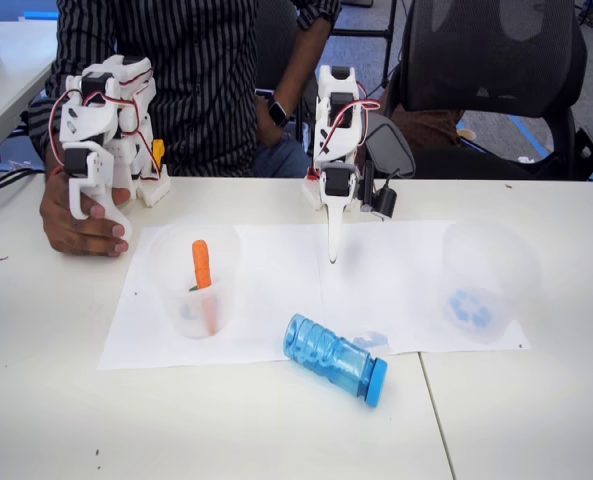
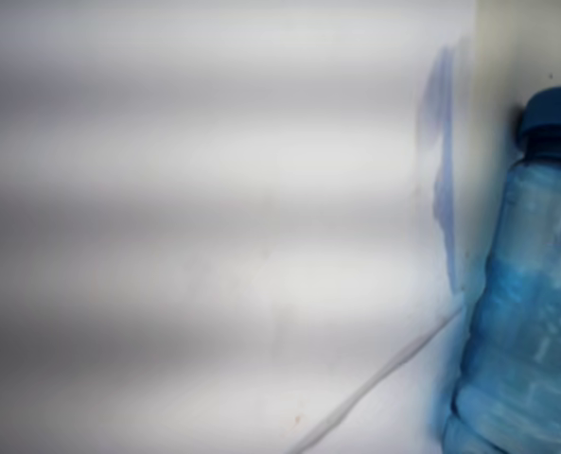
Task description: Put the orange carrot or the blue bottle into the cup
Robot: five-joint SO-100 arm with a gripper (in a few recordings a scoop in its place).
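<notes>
The blue bottle (image 1: pixel 334 357) lies on its side at the front edge of the white paper, cap toward the right; in the wrist view the bottle (image 2: pixel 531 303) runs along the right edge with its cap at the top. The orange carrot (image 1: pixel 202 265) stands upright inside a translucent cup (image 1: pixel 194 282) on the left. The cup (image 1: pixel 486 282) with the blue symbol on its base stands on the right with nothing in it. My gripper (image 1: pixel 333 252) points straight down over the middle of the paper, between the two cups and behind the bottle, shut and holding nothing.
A white paper sheet (image 1: pixel 276 270) covers the middle of the white table (image 1: pixel 56 400). A person in a striped shirt (image 1: pixel 206 80) sits behind the table, and a black office chair (image 1: pixel 486 70) stands at the back right.
</notes>
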